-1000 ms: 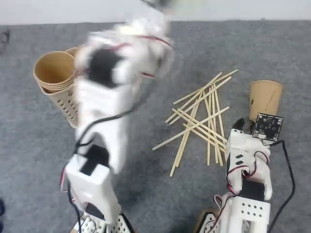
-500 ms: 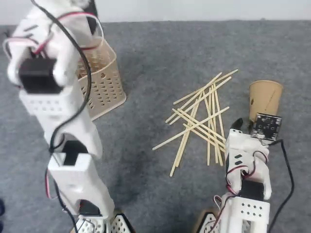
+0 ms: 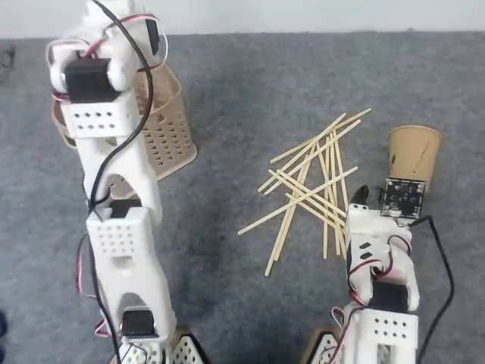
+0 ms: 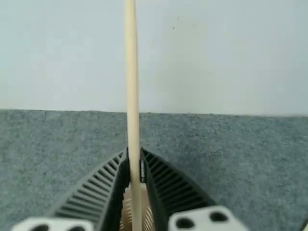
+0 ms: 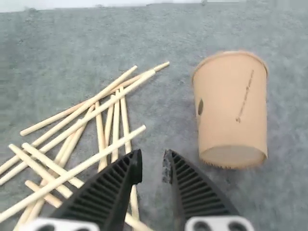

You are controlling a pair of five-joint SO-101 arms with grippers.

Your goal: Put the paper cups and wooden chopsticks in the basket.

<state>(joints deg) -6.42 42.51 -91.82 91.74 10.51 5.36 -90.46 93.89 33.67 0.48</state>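
Note:
My left gripper [image 4: 134, 166] is shut on one wooden chopstick [image 4: 130, 72], which stands straight up between the fingers. In the high view the left arm [image 3: 98, 114] rises over the beige basket [image 3: 167, 129] at the far left. A tan cup rim [image 3: 55, 115] peeks out beside the arm. The other chopsticks [image 3: 311, 186] lie crossed in a loose pile on the grey carpet. Right of the pile a paper cup [image 3: 413, 155] lies on its side. My right gripper [image 5: 152, 167] hovers low between the chopstick pile [image 5: 96, 130] and the cup [image 5: 233, 108], open by a narrow gap, holding nothing.
Grey carpet [image 3: 227, 91] covers the table, with bare carpet between the basket and the chopstick pile. A pale wall [image 4: 216, 48] runs along the far edge. The right arm's base [image 3: 379, 326] stands at the near edge.
The left arm has swung from the table's middle to the far left and now stands over the basket with the chopstick. The right arm has edged slightly left.

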